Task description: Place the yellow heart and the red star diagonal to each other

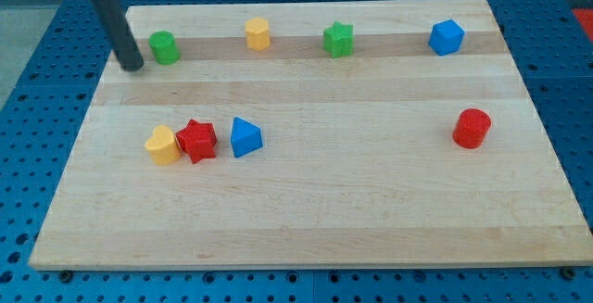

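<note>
1. Yellow heart (162, 145) low on the view's left of the board (306, 238), touching the red star (196, 140) on its right; side by side in one row, not diagonal yet.
2. Just right of the star, apart by a sliver: blue triangle (246, 137).
3. Along the view's top: green cylinder (165, 47), yellow hexagon (258, 33), green star (339, 39), blue block (447, 37). Red cylinder (473, 128) well apart on the view's right.
4. Tip (135, 65) at the view's upper left, just left of the green cylinder, well above the heart and star; touching neither. Plain rod, nothing to open or close, nothing being pushed.
5. Step in hand, judged: approach only; no shove on the pair begun.
6. Next move, judged: bring the tip down beside one of the pair and push it up or down out of the row, so corners meet diagonally.
7. Care needed: pushing the star rightward risks dragging the blue triangle; shoving the heart from below looks cleaner, with bare wood above it.
</note>
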{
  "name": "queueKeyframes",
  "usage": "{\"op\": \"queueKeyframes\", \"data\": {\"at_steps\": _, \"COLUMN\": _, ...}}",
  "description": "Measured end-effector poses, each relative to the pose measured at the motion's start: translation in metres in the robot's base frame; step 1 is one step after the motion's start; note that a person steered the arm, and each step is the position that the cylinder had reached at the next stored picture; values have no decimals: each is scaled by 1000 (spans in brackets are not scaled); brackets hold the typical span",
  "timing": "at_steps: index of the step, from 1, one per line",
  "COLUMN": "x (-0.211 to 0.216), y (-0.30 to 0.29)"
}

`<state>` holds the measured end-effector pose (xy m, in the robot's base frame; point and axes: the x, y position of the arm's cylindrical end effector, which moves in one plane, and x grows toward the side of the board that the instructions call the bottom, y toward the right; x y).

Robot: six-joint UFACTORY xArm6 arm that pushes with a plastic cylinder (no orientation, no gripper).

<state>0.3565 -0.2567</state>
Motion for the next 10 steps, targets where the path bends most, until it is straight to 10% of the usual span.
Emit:
{"op": "queueKeyframes", "data": {"at_steps": 2, "x": 34, "y": -11}}
{"op": "queueKeyframes", "data": {"at_steps": 5, "x": 262, "y": 22}}
{"op": "queueKeyframes", "data": {"at_steps": 10, "x": 175, "y": 113}}
